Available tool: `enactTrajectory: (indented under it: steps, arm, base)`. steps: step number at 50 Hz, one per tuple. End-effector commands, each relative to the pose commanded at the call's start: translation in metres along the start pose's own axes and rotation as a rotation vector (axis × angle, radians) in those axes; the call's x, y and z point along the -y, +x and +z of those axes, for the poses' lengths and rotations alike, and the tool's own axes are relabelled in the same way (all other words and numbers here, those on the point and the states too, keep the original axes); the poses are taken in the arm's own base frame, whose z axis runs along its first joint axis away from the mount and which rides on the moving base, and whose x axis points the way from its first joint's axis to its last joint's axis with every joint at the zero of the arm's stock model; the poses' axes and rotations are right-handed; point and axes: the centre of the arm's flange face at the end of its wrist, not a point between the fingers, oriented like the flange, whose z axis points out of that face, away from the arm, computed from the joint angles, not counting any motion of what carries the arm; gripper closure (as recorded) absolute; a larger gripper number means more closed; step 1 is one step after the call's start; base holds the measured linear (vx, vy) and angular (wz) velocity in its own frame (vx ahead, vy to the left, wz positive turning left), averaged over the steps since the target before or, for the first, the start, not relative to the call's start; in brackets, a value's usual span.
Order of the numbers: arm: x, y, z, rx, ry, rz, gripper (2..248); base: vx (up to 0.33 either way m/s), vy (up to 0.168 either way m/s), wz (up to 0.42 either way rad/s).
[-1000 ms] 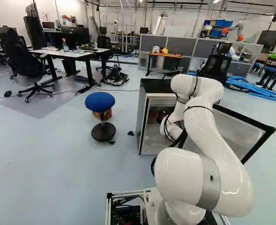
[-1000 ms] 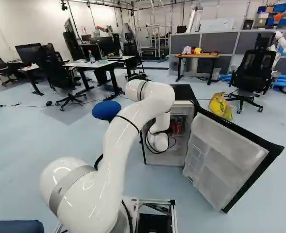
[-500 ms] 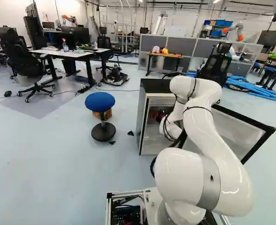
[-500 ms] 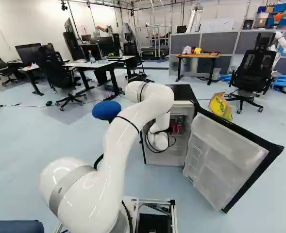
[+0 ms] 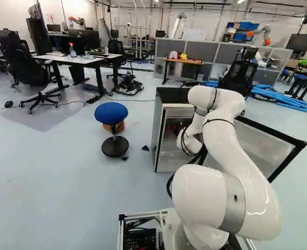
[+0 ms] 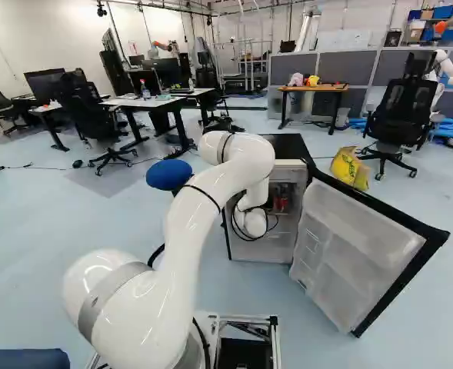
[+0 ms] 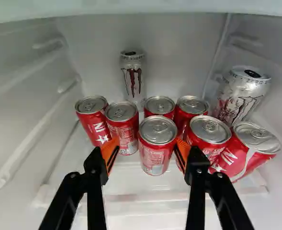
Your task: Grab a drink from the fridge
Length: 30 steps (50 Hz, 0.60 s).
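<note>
Slightly leftward in both base views, our arm [image 6: 188,231] has shifted; base unmoved. We read the claw [image 7: 147,143] as wide, with the front red can [image 7: 157,143] between its fingers, ungripped, inside the fridge [image 6: 291,146]. Step: lining up. Next: centre, then close gently.

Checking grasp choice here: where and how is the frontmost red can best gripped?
Probably around the upright body of the frontmost red can, from the open front of the fridge. Its near side is free, its round wall suits the open gripper, and other cans crowd behind.
</note>
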Motion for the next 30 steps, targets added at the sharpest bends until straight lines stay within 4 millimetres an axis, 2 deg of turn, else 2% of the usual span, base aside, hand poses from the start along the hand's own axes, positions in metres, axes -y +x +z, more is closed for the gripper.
enactTrajectory:
  steps: [18, 19, 23, 24, 30]
  arm:
    - [0.0001, 0.0002, 0.0029, -0.004, 0.001, -0.002, 87]
    - [0.0001, 0.0002, 0.0029, -0.004, 0.001, -0.002, 123]
    - [0.0001, 0.0002, 0.0029, -0.004, 0.001, -0.002, 123]
    - [0.0001, 0.0002, 0.0029, -0.004, 0.001, -0.002, 152]
    - [0.0001, 0.0002, 0.0029, -0.004, 0.001, -0.002, 156]
  base:
    - [0.0, 0.0, 0.0]
    - [0.0, 0.0, 0.0]
    - [0.0, 0.0, 0.0]
    - [0.0, 0.0, 0.0]
    - [0.0, 0.0, 0.0]
